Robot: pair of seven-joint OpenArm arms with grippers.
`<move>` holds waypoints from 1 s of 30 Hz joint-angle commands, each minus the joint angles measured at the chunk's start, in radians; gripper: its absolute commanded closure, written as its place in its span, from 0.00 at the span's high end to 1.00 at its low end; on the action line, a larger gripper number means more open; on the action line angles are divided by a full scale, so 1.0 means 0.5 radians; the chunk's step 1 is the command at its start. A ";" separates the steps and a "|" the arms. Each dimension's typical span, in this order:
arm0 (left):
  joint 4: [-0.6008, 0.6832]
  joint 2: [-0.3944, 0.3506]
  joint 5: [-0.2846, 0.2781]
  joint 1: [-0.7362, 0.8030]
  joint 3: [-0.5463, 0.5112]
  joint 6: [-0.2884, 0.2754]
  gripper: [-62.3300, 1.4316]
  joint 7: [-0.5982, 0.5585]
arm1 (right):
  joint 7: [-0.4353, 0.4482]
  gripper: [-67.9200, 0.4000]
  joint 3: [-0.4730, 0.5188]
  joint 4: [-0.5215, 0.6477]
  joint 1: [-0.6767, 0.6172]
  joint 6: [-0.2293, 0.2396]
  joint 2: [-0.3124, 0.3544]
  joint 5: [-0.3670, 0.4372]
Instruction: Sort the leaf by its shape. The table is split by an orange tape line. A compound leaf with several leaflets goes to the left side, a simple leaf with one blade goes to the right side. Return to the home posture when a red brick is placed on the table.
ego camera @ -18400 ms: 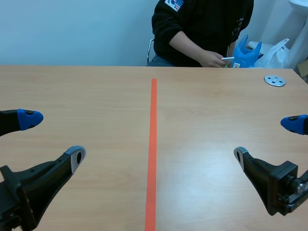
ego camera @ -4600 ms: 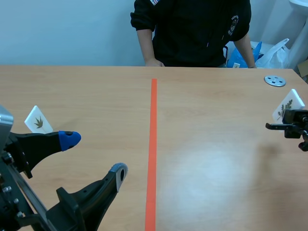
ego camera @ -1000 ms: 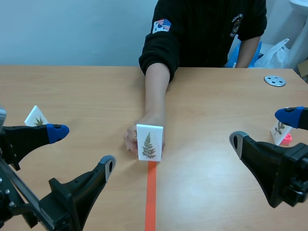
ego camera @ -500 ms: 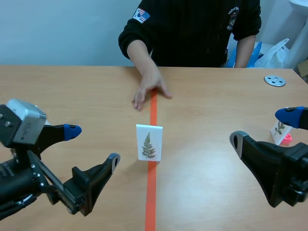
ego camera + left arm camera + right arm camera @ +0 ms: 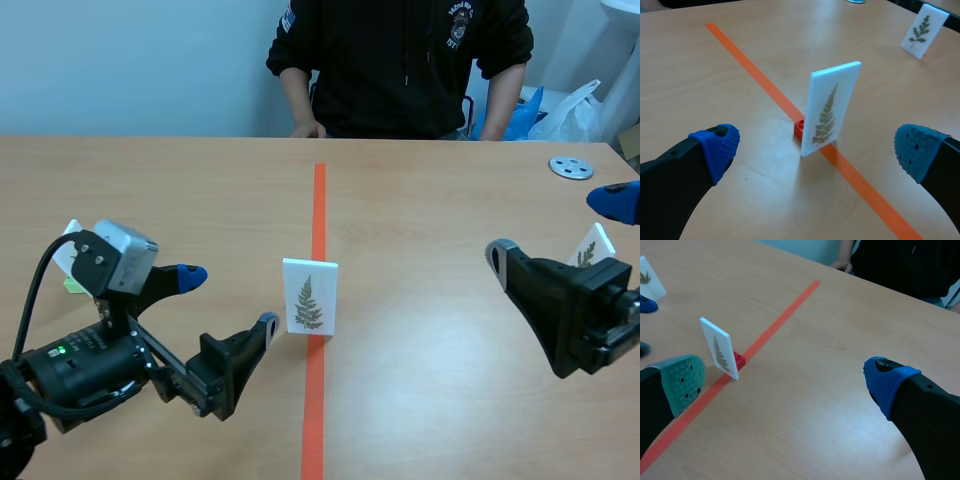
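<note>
1. White rectangular card (image 5: 310,296) printed with a feathery, many-leaflet green leaf: upright on the orange tape line (image 5: 317,400).
2. Left gripper (image 5: 229,298): left of the line, near the card, fingers spread wide, gripping nothing.
3. Right gripper (image 5: 555,228): well right of the line, likewise spread wide and gripping nothing.
4. Second white leaf card (image 5: 66,244) far left of the line; third white leaf card (image 5: 592,247) far right.
</note>
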 commanded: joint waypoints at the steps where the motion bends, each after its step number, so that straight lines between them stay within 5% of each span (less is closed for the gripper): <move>1: 0.221 -0.062 -0.037 0.136 -0.075 -0.018 1.00 -0.041 | 0.026 1.00 0.002 -0.029 0.043 -0.002 0.015 0.017; 12: 0.833 -0.079 -0.037 0.678 -0.367 -0.015 1.00 0.005 | 0.079 1.00 -0.441 -0.521 0.464 0.008 0.014 -0.163; 20: 0.887 -0.078 -0.037 0.776 -0.388 -0.014 1.00 0.005 | 0.221 1.00 -0.903 -0.969 0.877 0.006 -0.040 -0.468; 30: 0.887 -0.077 -0.037 0.780 -0.393 -0.014 1.00 0.005 | 0.387 1.00 -1.254 -1.534 1.312 -0.035 -0.336 -0.703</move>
